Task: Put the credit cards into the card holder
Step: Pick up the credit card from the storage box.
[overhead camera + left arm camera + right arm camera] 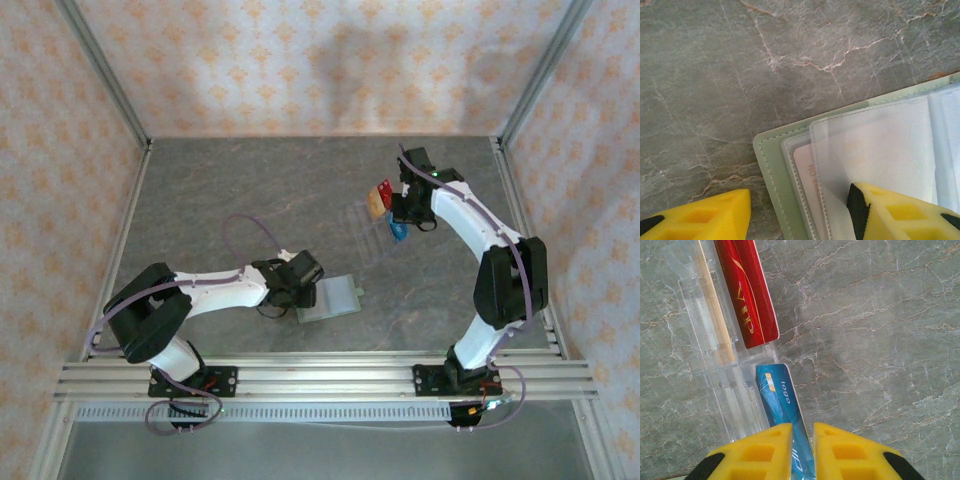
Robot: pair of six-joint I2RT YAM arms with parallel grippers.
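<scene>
one pale card (807, 182) inside the card holder (771, 170)

Card count: three in the one clear tray (735, 390). One red card (747, 295), one gold-orange card (715, 315), and one blue card (782, 410), the last below the right gripper's (802, 450) fingers. By the left gripper (797, 200), one green wallet (767, 160) with one pale card (807, 180) inside.

The sage-green card holder (328, 298) lies open and flat, a pale card (807, 185) in its clear pocket. Close together, the red card (747, 295), orange card (375, 203) and blue card (780, 400) stand on edge.
</scene>
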